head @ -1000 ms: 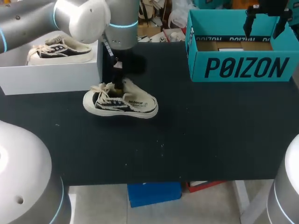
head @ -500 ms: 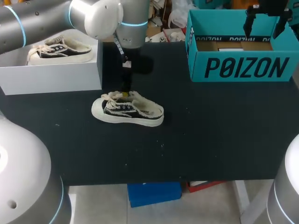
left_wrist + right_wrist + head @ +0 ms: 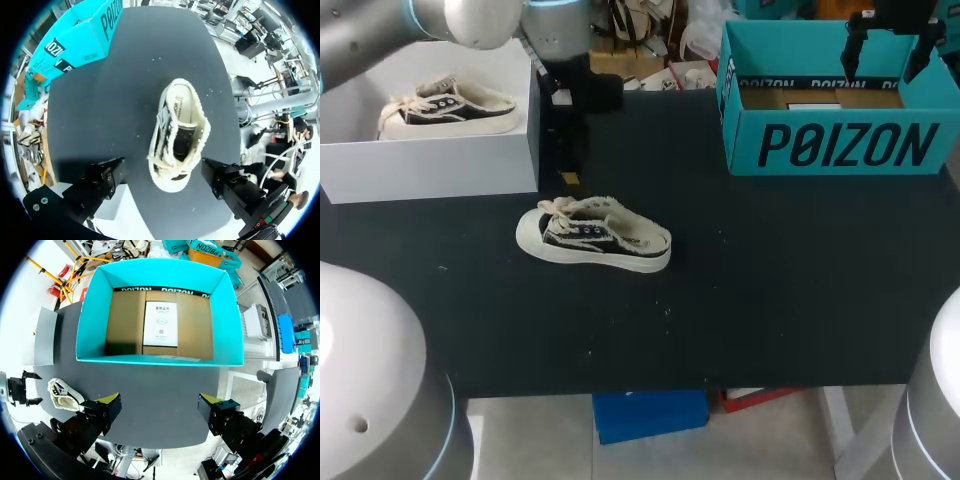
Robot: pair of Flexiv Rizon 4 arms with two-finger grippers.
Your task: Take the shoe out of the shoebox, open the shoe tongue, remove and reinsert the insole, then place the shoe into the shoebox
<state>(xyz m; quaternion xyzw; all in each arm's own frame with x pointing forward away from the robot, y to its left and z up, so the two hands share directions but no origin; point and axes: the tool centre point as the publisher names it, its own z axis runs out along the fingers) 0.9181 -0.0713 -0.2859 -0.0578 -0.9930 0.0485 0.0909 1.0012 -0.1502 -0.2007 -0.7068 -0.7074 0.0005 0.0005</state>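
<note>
Black surface (image 3: pixel 770 280) runs across the whole scene, and at its left end sits a white box (image 3: pixel 430 165) with a spare shoe (image 3: pixel 445 108) inside. Just beside that box hangs the left tool (image 3: pixel 162 167), its fingers spread wide and holding nothing. The shoe (image 3: pixel 595 235) stands on its sole below and between them, just released and out of the box, with its toe toward the white box. The loose laces and frayed collar look likely to snag a finger when it goes for the tongue, and a one-sided nudge could skid the light shoe away. The white box crowds the left arm's side, so a careless swing may clip it. Well apart to the right is the teal shoebox (image 3: pixel 835 145), with only a paper sheet (image 3: pixel 161 323) inside. The right tool (image 3: pixel 159 407) hovers over the table in front of it, wide and empty, and blocks the drop-in path.
</note>
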